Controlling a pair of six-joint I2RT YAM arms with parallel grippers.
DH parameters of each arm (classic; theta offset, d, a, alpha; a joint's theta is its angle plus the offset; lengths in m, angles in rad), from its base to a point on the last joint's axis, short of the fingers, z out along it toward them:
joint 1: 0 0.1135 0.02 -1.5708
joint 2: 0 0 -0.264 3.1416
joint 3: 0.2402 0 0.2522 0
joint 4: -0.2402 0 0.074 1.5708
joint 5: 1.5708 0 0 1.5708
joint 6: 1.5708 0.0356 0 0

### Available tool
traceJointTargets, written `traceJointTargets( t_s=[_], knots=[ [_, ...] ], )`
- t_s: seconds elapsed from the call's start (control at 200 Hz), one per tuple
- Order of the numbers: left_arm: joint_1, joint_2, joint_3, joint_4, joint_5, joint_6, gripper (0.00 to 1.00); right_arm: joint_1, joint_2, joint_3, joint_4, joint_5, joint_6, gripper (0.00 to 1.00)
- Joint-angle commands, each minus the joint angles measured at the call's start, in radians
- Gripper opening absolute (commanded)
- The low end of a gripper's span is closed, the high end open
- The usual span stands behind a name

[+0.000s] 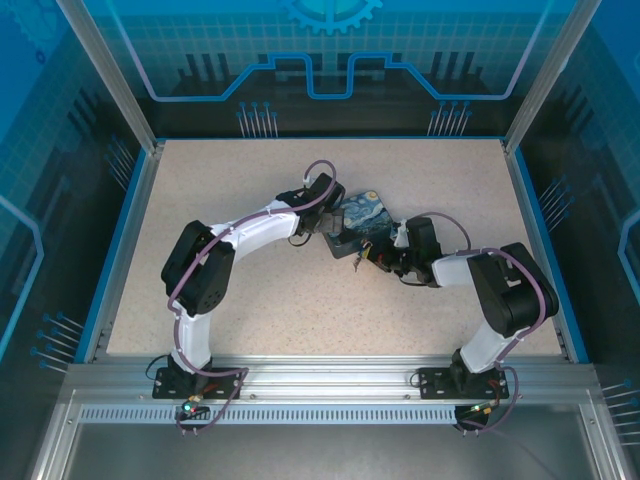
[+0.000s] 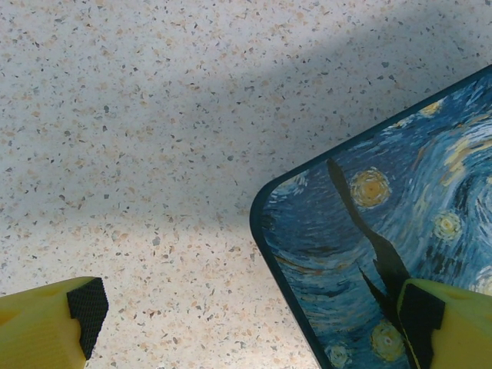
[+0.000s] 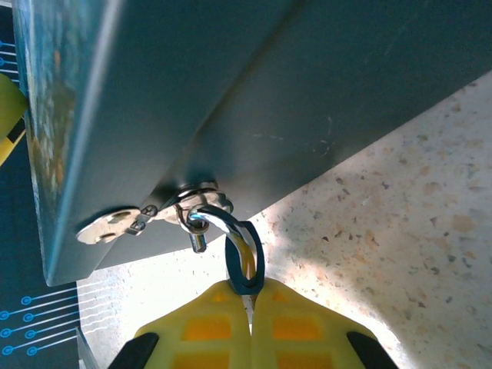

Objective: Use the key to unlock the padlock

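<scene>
Where the hasp point(image 3: 111, 224) juts from the tin point(image 3: 254, 84), the padlock point(image 3: 246, 265) hangs by its shackle, its dark body just beyond the right gripper's point(image 3: 251, 309) closed fingers, which pinch the key. The left gripper point(image 2: 250, 311) gapes wide, empty, one finger over the tin's painted lid, the other above the table point(image 2: 154, 115).

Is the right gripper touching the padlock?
Not directly: the right wrist view shows the right gripper pinching the key between its shut jaws, the padlock just beyond them.
</scene>
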State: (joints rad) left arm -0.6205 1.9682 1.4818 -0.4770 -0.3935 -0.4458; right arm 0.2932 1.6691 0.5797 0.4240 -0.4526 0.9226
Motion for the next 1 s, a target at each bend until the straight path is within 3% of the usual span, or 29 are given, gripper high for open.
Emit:
traceJointTargets(
  t_s=[0.0, 0.74, 0.995],
  knots=[
    [-0.007, 0.003, -0.038, -0.069, -0.012, 0.000, 0.99, -0.019, 0.014, -0.020, 0.015, -0.005, 0.038, 0.00],
    [-0.006, 0.003, -0.046, -0.071, -0.008, -0.005, 0.99, -0.043, 0.083, -0.082, 0.226, -0.031, 0.274, 0.00],
    [-0.007, 0.004, -0.047, -0.072, -0.011, -0.006, 0.99, -0.048, 0.052, -0.090, 0.208, 0.000, 0.290, 0.00]
  ],
)
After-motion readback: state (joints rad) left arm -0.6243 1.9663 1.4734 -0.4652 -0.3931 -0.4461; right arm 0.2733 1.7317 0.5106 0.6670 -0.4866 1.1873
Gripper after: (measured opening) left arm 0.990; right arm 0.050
